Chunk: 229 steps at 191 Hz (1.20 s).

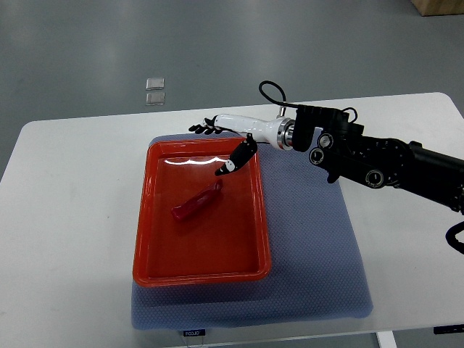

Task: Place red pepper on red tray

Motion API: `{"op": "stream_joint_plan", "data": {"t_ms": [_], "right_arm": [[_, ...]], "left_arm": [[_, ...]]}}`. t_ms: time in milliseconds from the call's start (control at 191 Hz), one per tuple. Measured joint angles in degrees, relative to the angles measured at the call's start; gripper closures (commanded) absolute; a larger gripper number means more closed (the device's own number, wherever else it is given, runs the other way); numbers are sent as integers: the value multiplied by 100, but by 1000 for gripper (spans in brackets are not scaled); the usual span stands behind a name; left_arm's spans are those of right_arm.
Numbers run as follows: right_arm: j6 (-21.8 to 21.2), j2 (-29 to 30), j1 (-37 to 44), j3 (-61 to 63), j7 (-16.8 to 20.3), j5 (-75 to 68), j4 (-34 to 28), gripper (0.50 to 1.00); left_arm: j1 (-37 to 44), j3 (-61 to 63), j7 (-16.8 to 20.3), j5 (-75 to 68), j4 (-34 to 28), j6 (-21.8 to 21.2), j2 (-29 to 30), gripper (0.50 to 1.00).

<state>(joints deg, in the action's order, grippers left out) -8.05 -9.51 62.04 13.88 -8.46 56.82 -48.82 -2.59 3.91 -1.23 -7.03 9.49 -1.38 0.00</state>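
A long red pepper (pixel 196 204) lies flat inside the red tray (pixel 156 246), in its upper middle part. My right hand (pixel 221 141) reaches in from the right over the tray's far edge, its black arm (pixel 384 163) crossing the table. The fingers (pixel 203 128) are spread and hold nothing; the thumb (pixel 235 158) points down toward the pepper's upper end, a little apart from it. The left arm does not show.
The tray rests on a blue-grey mat (pixel 319 254) on a white table (pixel 65 217). Two small clear squares (pixel 155 89) lie on the grey floor beyond the table. A black cable (pixel 272 94) loops above my right wrist.
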Motion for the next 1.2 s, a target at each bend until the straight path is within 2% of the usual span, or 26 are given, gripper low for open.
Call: {"op": "stream_joint_plan", "data": {"t_ms": [120,361,654,811,858,1198], "right_arm": [[0,-123,-211,469,158,-1344,164,613],[45,-197,-810,1439,187,-3992,588,613],[91,-203,-1375,2036,218,-6129,977,611],[94,-189,-1484,2063,318,-6464,1119,605],[95,-175,-1510,2063,315,-6468,1161,587],[39,-211,-1613,2039,279,-6386,1198,587]], "left_arm": [[-1,0,0,0,0,0,0,500],[3,1,0,0,0,-2,0,500],[4,0,0,0,0,-2,0,500],[4,0,0,0,0,-2,0,500],[5,1,0,0,0,-2,0,500],[4,4,0,0,0,-2,0,500]]}}
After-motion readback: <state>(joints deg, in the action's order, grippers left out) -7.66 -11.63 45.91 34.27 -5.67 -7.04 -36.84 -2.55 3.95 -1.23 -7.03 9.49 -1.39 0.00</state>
